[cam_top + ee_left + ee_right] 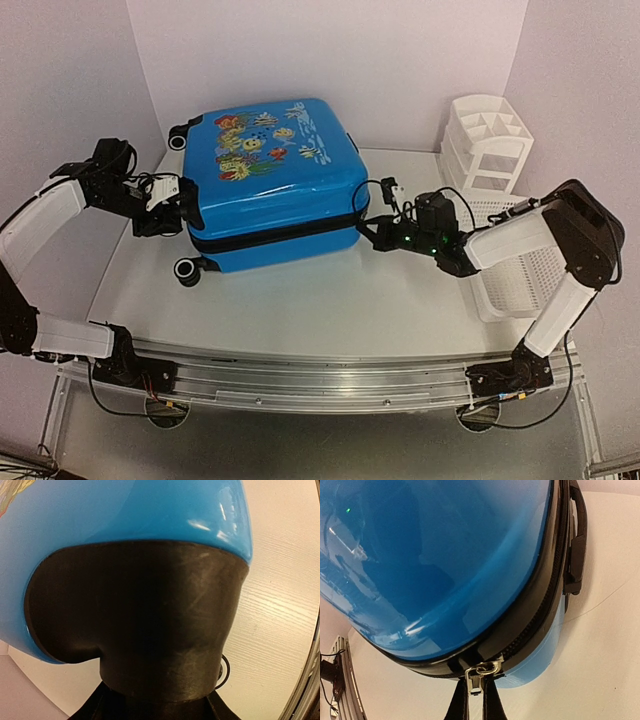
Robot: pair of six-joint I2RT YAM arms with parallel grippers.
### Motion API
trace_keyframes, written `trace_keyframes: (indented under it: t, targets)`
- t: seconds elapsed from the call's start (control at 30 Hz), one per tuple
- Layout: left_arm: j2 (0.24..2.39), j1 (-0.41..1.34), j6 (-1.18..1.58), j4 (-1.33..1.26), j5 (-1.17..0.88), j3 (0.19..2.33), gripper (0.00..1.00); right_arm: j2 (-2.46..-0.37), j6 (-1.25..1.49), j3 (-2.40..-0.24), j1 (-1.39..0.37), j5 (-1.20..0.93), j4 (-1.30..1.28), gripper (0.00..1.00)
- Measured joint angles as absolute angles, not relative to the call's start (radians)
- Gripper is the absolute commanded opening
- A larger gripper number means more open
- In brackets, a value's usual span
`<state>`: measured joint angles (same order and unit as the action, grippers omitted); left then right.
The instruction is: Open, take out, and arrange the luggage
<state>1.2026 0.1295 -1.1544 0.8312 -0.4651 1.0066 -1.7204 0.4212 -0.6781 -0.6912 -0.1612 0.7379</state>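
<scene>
The luggage [275, 170], a bright blue hard-shell suitcase with a fish print on its lid, lies flat and zipped on the table. My left gripper [188, 208] presses against its left end between the two wheels. In the left wrist view the black wheel housing [135, 620] fills the frame, and its narrow base sits between my left gripper's [160, 707] fingers. My right gripper [372, 232] is at the suitcase's right front corner. In the right wrist view that gripper [476, 700] is shut on the silver zip pull [476, 680] of the black zip band. The side handle [577, 540] shows further along.
A white slatted basket [520, 270] lies at the right edge under my right arm. A white compartment organiser [488, 140] stands behind it. Two black wheels [186, 270] stick out on the suitcase's left side. Walls close in behind and on both sides.
</scene>
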Motion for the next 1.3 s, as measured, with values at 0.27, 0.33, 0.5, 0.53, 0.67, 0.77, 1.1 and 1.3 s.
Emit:
trace_keyframes:
  t: [0.27, 0.33, 0.5, 0.53, 0.67, 0.77, 1.1, 1.3]
  targets:
    - [1.190, 0.134, -1.141, 0.823, -0.453, 1.003, 0.00, -1.751, 0.505, -0.711, -0.839, -0.037, 0.759, 0.00]
    - [1.182, 0.146, -1.117, 0.818, -0.461, 1.000, 0.00, -1.772, 0.529, -0.746, -0.899, -0.035, 0.758, 0.00]
    - [1.175, 0.193, -1.046, 0.814, -0.463, 0.998, 0.00, -1.841, 0.559, -0.826, -0.963, -0.001, 0.755, 0.00]
    - [1.174, 0.201, -1.035, 0.808, -0.466, 0.995, 0.00, -1.855, 0.560, -0.843, -0.970, 0.002, 0.755, 0.00]
    - [1.169, 0.212, -0.993, 0.784, -0.484, 0.981, 0.00, -1.913, 0.545, -0.923, -1.008, 0.005, 0.740, 0.00]
    - [1.166, 0.223, -0.956, 0.770, -0.495, 0.979, 0.00, -1.966, 0.518, -1.005, -1.052, 0.005, 0.711, 0.00]
    - [1.126, 0.251, -0.870, 0.693, -0.550, 0.926, 0.00, -2.190, 0.440, -1.319, -1.170, -0.008, 0.663, 0.00]
    - [1.108, 0.254, -0.795, 0.670, -0.575, 0.918, 0.00, -2.260, 0.381, -1.437, -1.200, 0.025, 0.643, 0.00]
